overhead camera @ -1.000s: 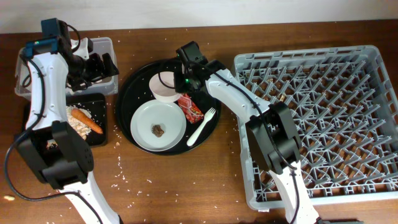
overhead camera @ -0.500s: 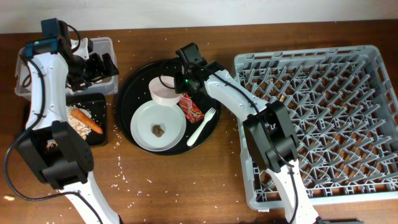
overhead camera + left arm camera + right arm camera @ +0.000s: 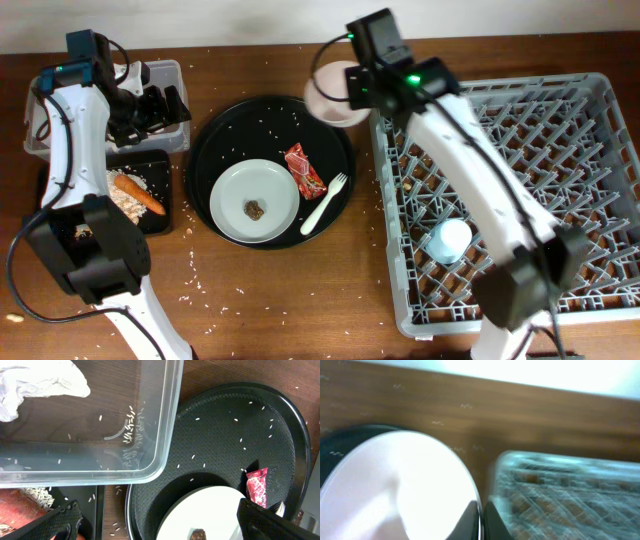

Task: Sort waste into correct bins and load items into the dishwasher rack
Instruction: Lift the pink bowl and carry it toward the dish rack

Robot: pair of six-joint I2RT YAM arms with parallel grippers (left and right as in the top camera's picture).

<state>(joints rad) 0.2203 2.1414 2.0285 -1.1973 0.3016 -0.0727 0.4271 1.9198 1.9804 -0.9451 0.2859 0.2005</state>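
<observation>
Because the right gripper (image 3: 481,519) pinches its rim tight, the pale bowl (image 3: 395,485) hangs between the round black tray (image 3: 230,130) and the dishwasher rack (image 3: 600,120), probably bound for the pegs, while farther off the left gripper (image 3: 160,108) hovers spread wide above the clear tub (image 3: 175,68).

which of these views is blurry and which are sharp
Right wrist view: heavily blurred, the bowl and dishwasher rack smeared soft, top edge washed out white. Left wrist view: sharp, rice grains crisp in the clear tub. Overhead view: sharp except for the motion-blurred right arm, and evenly lit.
</observation>
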